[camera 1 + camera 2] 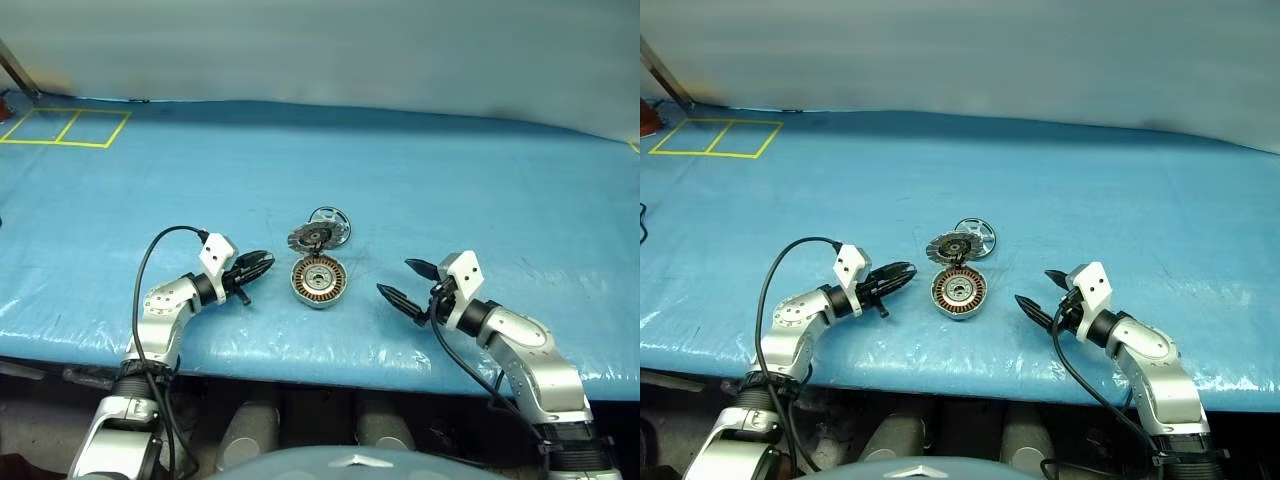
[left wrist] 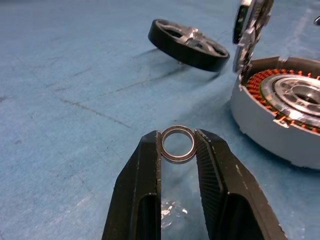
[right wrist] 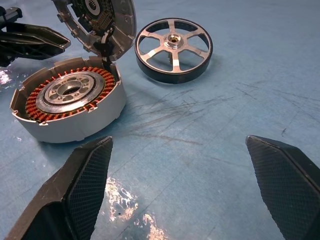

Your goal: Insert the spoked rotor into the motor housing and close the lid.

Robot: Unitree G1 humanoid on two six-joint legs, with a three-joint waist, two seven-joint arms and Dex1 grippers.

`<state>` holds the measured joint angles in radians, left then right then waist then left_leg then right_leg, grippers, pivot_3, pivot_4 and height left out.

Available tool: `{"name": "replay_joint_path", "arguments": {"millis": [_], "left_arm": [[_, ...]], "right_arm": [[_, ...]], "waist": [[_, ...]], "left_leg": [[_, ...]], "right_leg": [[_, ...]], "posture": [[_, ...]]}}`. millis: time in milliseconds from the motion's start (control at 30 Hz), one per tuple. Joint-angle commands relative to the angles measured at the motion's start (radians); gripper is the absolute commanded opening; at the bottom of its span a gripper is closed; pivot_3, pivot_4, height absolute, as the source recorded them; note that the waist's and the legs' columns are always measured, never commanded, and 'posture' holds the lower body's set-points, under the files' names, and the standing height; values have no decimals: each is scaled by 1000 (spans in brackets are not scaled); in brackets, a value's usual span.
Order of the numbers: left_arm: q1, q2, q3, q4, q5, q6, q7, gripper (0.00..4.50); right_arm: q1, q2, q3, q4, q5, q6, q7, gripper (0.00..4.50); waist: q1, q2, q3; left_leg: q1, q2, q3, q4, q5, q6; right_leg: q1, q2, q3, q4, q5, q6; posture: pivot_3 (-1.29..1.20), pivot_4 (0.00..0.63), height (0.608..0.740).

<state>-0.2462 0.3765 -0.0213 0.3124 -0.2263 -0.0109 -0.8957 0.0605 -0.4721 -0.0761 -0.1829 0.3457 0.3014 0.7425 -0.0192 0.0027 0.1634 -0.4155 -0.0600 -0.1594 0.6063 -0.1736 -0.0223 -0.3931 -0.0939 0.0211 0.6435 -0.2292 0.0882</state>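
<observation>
**Ring in my left pincer, case open on the table**

While the motor housing (image 1: 318, 281) sits open on the blue table cover (image 1: 420, 190), my left pincer (image 2: 178, 142) is clamped on a small silver ring (image 2: 178, 144), pinched between its two black fingertips. It is just to the left of the housing, pointing toward it and not touching it. Inside the housing I see the band of copper windings around a silver hub. The lid (image 3: 97, 20) stands up from the housing's far edge, joined there, its dark ribbed face turned toward me. The spoked rotor (image 3: 173, 49) rests tilted on the cover just beyond the lid, a little to the right, apart from the housing. My right pincer (image 1: 406, 280) hangs to the right of the housing, its fingers spread wide apart with nothing between them.
</observation>
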Motion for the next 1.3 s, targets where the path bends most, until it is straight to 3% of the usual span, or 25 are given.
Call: {"name": "replay_joint_path", "arguments": {"millis": [33, 500, 967, 1300], "left_arm": [[13, 6, -6, -66, -44, 14, -50, 639], [-29, 44, -92, -133, -74, 91, -237, 639], [-201, -27, -197, 47, 21, 41, -255, 639], [-231, -45, -243, 103, 70, 19, -281, 639]], "right_arm": [[3, -1, -14, -17, 11, -26, 0, 4500], [74, -10, -19, -69, 59, -63, 58, 4500], [109, 4, 8, -101, 67, -93, 63, 4500], [123, 5, 55, -117, 61, -130, 97, 4500]], "waist": [[0, 0, 0], [0, 0, 0], [3, -1, 1], [2, -1, 1]], "left_leg": [[0, 0, 0, 0, 0, 0], [0, 0, 0, 0, 0, 0], [0, 0, 0, 0, 0, 0], [0, 0, 0, 0, 0, 0]], "right_leg": [[0, 0, 0, 0, 0, 0], [0, 0, 0, 0, -1, -1], [0, 1, 0, 0, 1, 3], [0, 1, 0, 0, 2, 4]], "posture": [[0, 150, 740], [0, 150, 740], [0, 150, 740], [0, 150, 740]]}}
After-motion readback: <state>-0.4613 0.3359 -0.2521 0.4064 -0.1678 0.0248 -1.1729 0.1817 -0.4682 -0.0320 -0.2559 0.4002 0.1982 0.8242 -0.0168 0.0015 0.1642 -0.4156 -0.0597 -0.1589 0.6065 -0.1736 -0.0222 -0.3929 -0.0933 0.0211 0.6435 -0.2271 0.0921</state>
